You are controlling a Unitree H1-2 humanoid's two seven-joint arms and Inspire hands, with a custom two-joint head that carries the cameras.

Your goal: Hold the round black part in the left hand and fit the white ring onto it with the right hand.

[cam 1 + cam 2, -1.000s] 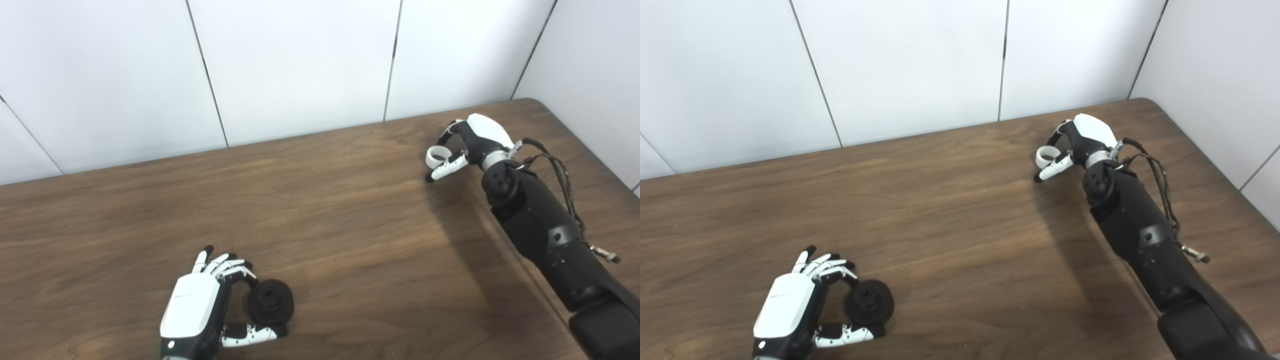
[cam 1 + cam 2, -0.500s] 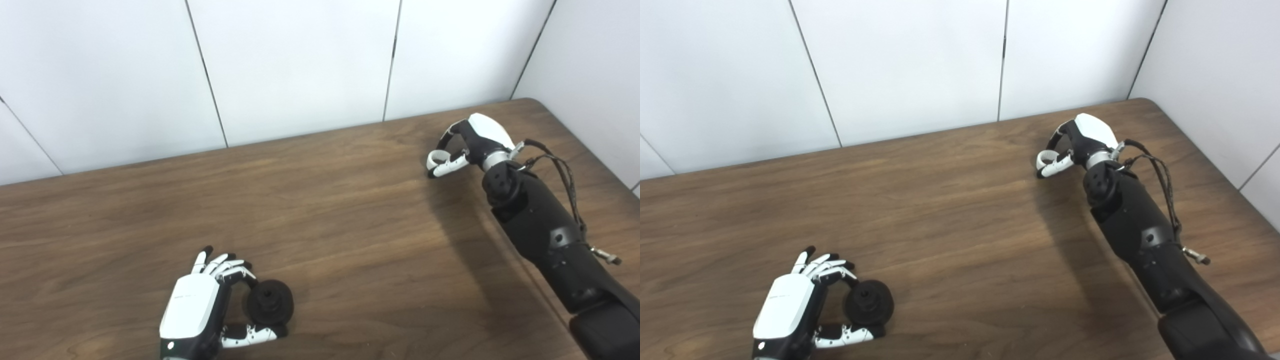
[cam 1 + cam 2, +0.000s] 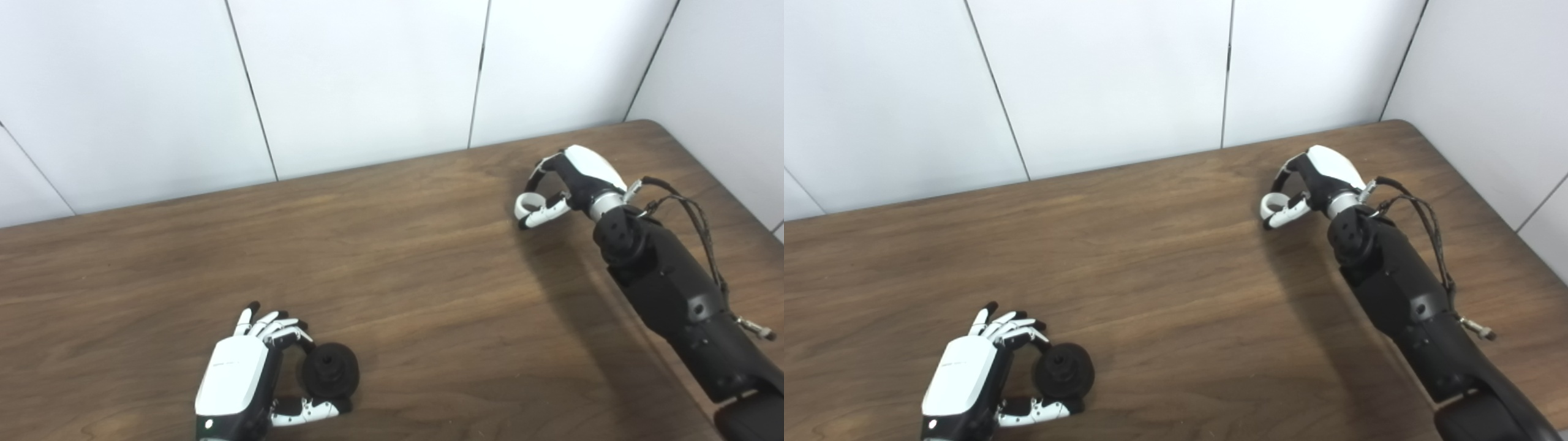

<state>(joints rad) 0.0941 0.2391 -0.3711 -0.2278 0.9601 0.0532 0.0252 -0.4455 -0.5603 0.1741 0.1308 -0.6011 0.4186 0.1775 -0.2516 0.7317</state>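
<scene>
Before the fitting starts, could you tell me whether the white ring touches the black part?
Apart: the left eye view shows bare table between the white ring and the black part.

White panelled walls (image 3: 355, 79), wooden table (image 3: 429, 294)

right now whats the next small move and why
Probably carry the ring across toward the black part. The right hand already pinches the ring at the far right, and the left hand grips the part near the front, well apart.
</scene>
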